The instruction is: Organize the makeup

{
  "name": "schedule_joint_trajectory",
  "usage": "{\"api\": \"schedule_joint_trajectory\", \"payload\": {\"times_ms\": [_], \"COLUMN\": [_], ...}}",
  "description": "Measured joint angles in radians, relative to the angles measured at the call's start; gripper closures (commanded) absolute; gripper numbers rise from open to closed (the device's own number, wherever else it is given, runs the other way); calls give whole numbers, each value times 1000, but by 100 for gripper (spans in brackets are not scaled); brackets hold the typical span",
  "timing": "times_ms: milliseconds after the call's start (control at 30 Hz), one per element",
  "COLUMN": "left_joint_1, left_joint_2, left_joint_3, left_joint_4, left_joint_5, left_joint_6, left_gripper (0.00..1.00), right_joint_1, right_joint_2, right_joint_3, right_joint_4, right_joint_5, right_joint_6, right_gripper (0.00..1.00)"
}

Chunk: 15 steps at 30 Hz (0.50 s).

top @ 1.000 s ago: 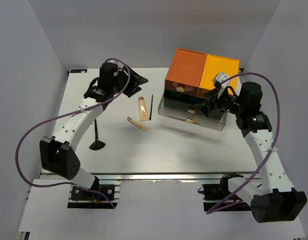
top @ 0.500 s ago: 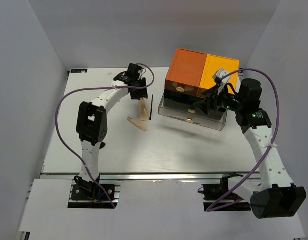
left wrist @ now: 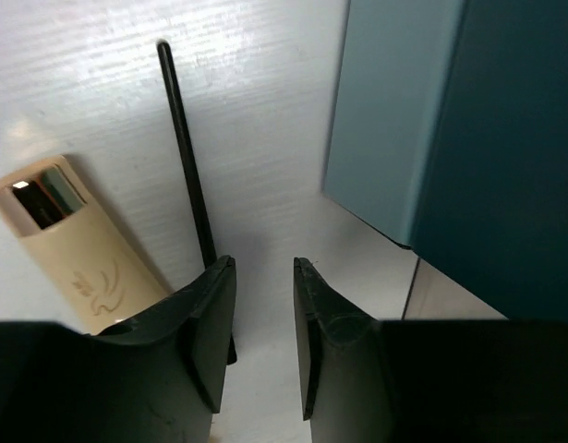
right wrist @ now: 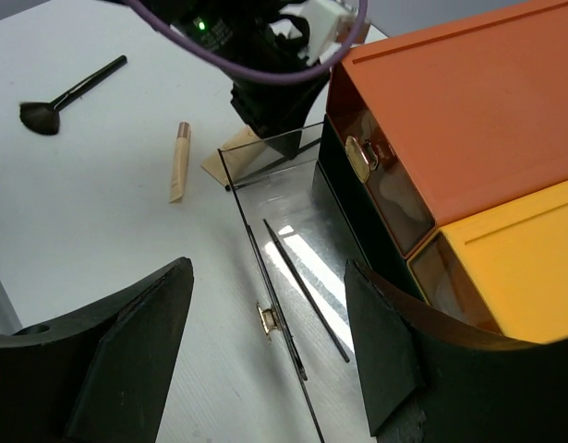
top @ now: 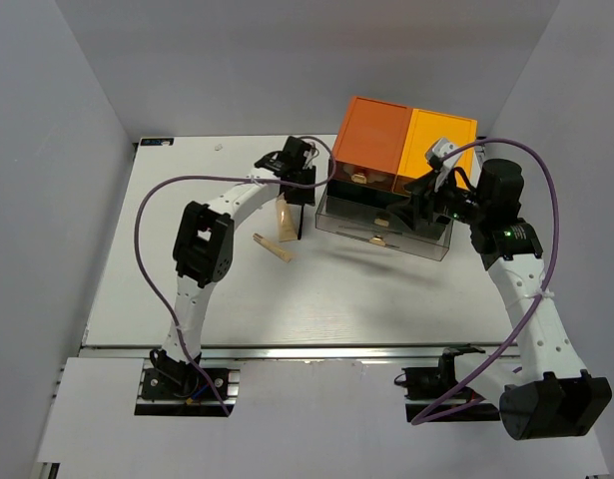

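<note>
While the left gripper [left wrist: 263, 268] is hanging with its fingers parted by a narrow gap and nothing between them, I am seeing a thin black pencil [left wrist: 184, 148] lying just beside one finger, with the beige tube [left wrist: 76, 249] past it and the drawer box [left wrist: 431, 120] on the other side. The right gripper [right wrist: 265, 277] is hovering spread wide and empty over the open clear drawer [right wrist: 270, 140], where a second pencil [right wrist: 307, 288] is lying. The tan stick [right wrist: 180, 161] and a black brush [right wrist: 66, 100] are lying farther out on the table [right wrist: 99, 221].

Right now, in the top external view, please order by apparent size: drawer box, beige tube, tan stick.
1. Drawer box, by far.
2. Beige tube.
3. Tan stick: similar length to the tube, only thinner, so these two are close.
</note>
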<state>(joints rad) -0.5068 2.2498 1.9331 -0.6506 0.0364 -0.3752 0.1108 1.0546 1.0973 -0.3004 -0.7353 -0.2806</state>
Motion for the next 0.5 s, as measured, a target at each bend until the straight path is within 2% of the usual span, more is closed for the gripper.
{"api": "schedule_joint_trajectory", "payload": {"times_ms": [500], "left_joint_1": [-16], "left_joint_2": [29], "left_joint_3": [-30], "left_joint_4": [19], "left_joint_5": [-154], "left_joint_6": [-2], "left_gripper": [57], "right_joint_1": [-7], "right_joint_2": [-12], "right_joint_3": [-16], "right_joint_4": [0], "right_joint_5": [3], "right_joint_6": [0], "right_gripper": [28]}}
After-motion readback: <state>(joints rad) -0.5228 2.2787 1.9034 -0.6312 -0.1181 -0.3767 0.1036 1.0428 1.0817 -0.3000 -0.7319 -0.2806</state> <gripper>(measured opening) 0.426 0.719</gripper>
